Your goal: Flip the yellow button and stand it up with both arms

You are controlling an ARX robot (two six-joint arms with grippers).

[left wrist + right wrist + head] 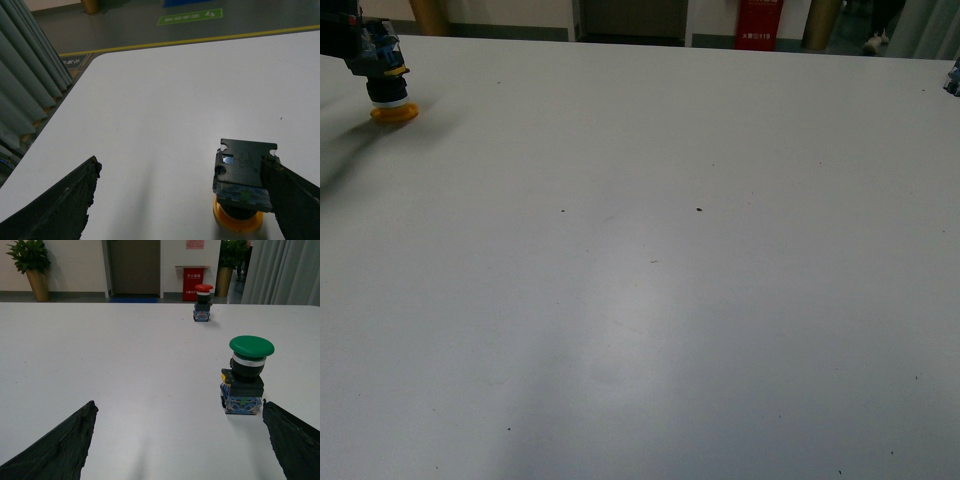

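Standing cap-down between wide-spread left fingers, yellow button, blue-black block uppermost, perhaps touching one; right fingers likewise wide.

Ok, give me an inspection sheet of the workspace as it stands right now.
Surface: white table, a few dark specks.
Job's things: yellow button stands cap-down, contact block up, at the table's far left.
Clutter: green button and red button, both upright, caps up.
Grippers: left gripper open, straddling the yellow button; right gripper open, holding nothing, green button nearby.
Cables: nothing seen.
Surroundings: curtain, plant, door.
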